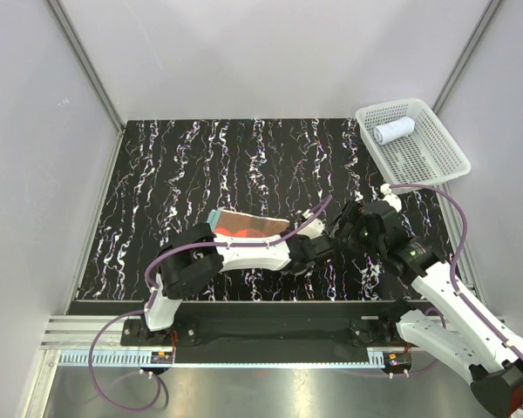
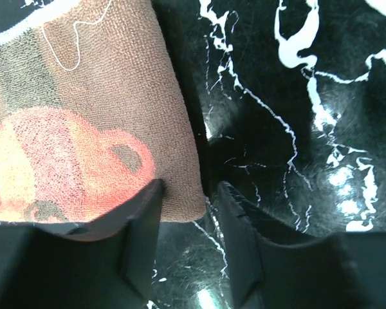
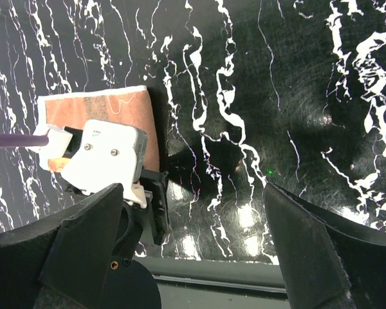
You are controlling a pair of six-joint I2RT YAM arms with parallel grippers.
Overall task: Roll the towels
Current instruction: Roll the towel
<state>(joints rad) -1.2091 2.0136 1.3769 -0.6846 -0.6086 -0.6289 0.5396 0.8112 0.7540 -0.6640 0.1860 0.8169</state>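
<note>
Two towels are in view. The orange-red towel (image 1: pixel 248 226) lies flat and unrolled on the black marbled table (image 1: pixel 174 174), toward its near side. Its long axis runs left to right, slanting slightly toward the near edge at the right. The teal-edged short end points left and the other short end points at the grippers. The white towel (image 1: pixel 392 132) is rolled into a short cylinder and lies in the mesh basket (image 1: pixel 444 157) at the far right corner, its axis running roughly left to right with the right end tipped a little farther back. The left gripper (image 2: pixel 188 190) sits at the orange-red towel's right end, jaws partly apart and straddling the brown corner. One finger rests over the cloth and the other stands on bare table, with a dark gap showing beside the hem. The right gripper (image 3: pixel 193 193) hovers just beside it, jaws spread wide and holding nothing.
</note>
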